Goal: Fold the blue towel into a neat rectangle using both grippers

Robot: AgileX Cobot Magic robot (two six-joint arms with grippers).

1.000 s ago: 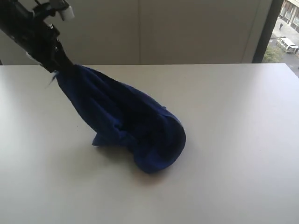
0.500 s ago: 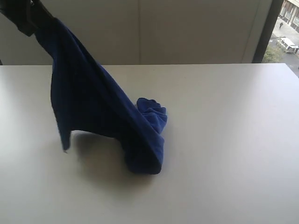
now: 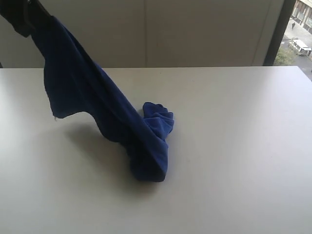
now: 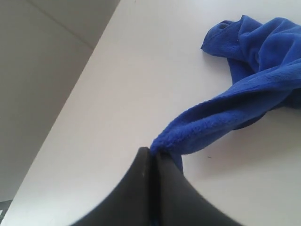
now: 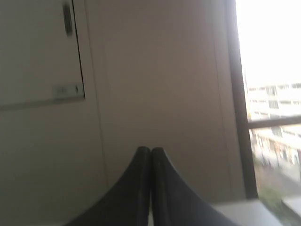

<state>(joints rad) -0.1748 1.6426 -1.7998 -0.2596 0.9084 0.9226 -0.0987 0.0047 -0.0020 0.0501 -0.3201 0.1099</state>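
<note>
The table (image 3: 243, 146) was the biggest thing there, white and plain, running back to a pale panelled wall (image 3: 195, 29). A dark-framed window (image 3: 298, 34) stood at the far right and showed a street outside.

The towel (image 3: 97, 107) was the only thing on the table. One end of it was up in the air, above the table's left rear, and from there it fell in a long slanting sheet toward the middle. Its lower part lay bunched in a heap on the table, left of centre, with a small crumpled fold just beside the heap on the far side. A loose corner hung free on the left, clear of the surface, and a soft shadow lay under it.

My left gripper (image 4: 151, 151) held the raised end. Its two dark fingers were pressed tight together, with a narrow pinch of the cloth's edge caught at their tips. In the outside view only a black piece of that arm showed, at the upper left corner, where the towel began.

My right gripper (image 5: 150, 150) was up and away from the towel, facing the wall and the window. Its fingers were closed against each other with nothing between them.
</note>
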